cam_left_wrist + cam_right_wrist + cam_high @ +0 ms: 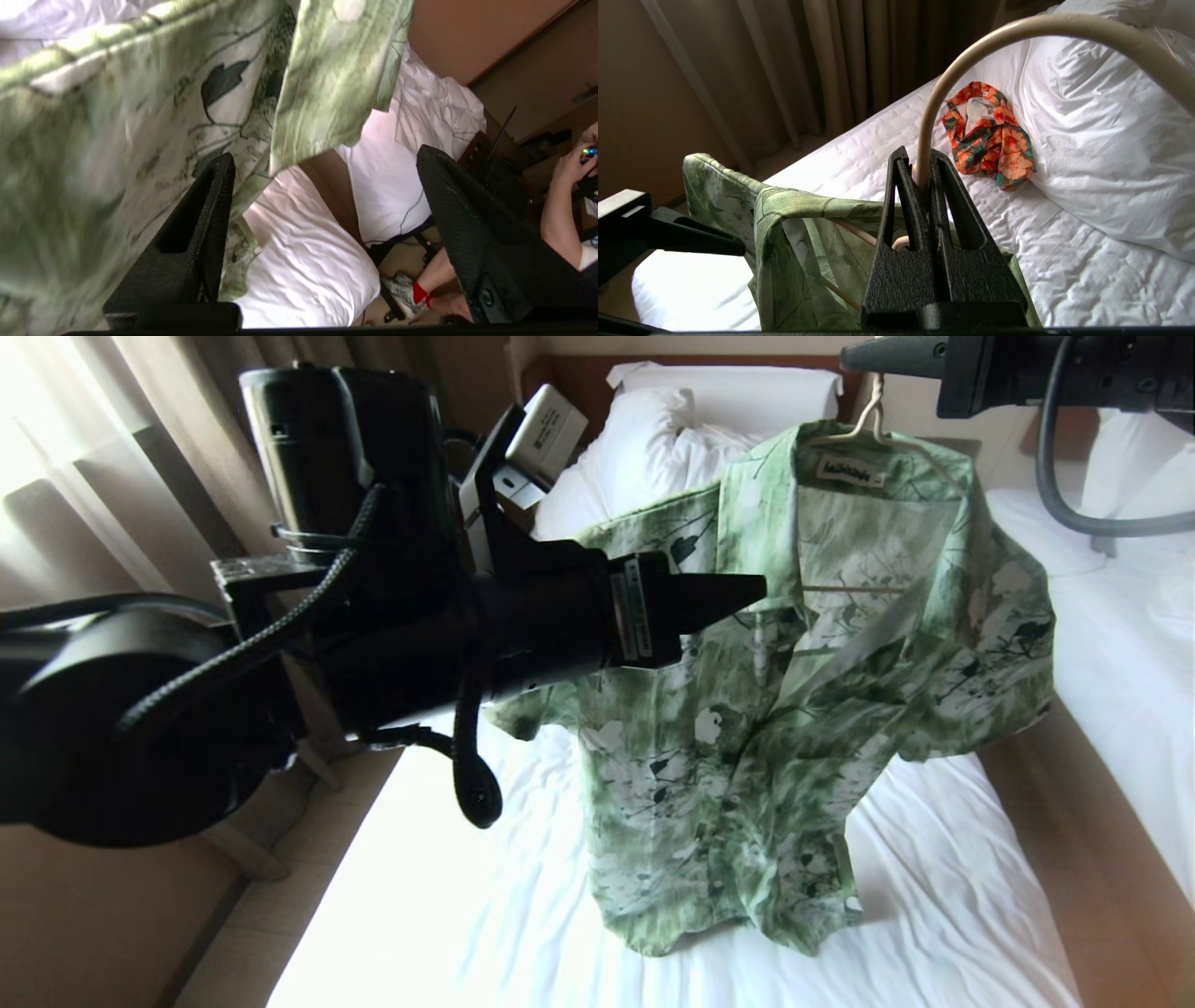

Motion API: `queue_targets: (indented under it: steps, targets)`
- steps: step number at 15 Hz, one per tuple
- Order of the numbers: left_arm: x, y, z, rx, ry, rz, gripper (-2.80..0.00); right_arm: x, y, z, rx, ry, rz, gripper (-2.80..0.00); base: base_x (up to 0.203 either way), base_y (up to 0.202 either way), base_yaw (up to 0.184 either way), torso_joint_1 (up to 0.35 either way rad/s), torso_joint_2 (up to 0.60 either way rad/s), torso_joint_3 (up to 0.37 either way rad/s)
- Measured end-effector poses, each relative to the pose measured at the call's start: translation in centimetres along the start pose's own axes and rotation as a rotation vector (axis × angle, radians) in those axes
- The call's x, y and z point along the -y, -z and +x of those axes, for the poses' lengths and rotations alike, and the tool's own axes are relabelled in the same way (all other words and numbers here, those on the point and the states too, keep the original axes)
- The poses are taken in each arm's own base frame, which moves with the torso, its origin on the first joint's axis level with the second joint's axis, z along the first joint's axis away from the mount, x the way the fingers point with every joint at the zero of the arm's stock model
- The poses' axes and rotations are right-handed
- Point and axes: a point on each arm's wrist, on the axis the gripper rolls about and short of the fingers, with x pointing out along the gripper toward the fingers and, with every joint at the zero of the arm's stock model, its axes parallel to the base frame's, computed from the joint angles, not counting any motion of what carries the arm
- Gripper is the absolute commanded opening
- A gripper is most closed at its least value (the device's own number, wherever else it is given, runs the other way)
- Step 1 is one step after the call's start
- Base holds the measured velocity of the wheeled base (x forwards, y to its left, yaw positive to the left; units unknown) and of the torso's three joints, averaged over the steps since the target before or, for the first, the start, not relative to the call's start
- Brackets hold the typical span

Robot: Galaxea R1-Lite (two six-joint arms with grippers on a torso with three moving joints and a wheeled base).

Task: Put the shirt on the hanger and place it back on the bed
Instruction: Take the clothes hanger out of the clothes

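The light green short-sleeved shirt (794,709) with white flowers and dark leaf print hangs on the thin cream-white wire hanger (873,425), its hem trailing on the wrinkled white sheet of the bed (934,896). At one o'clock from the collar, the right gripper (923,175) has its fingers pinched tight on the hanger's hook. At nine o'clock from the shirt, the left gripper (322,196) stands with its fingers wide apart and empty, just in front of the collar's lapel. An orange flowered garment (987,133) lies near a white pillow (1101,140).
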Motion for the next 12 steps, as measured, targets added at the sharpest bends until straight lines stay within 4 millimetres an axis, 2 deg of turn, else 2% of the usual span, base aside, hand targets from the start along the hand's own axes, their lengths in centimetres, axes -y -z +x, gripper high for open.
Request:
queue_targets:
  steps: [6,12]
  targets:
    - [0.1,0.4,2.4,-0.007,0.015,-0.015,0.00,-0.1,-0.3,-0.4,0.005,-0.001,0.002,-2.80,0.000,0.000,0.000,0.000,0.00,0.000]
    - [1.4,-0.7,3.0,0.032,0.052,-0.044,0.00,-0.5,-0.3,-0.3,0.002,-0.015,0.004,-2.80,0.000,0.000,0.000,0.000,0.00,0.000]
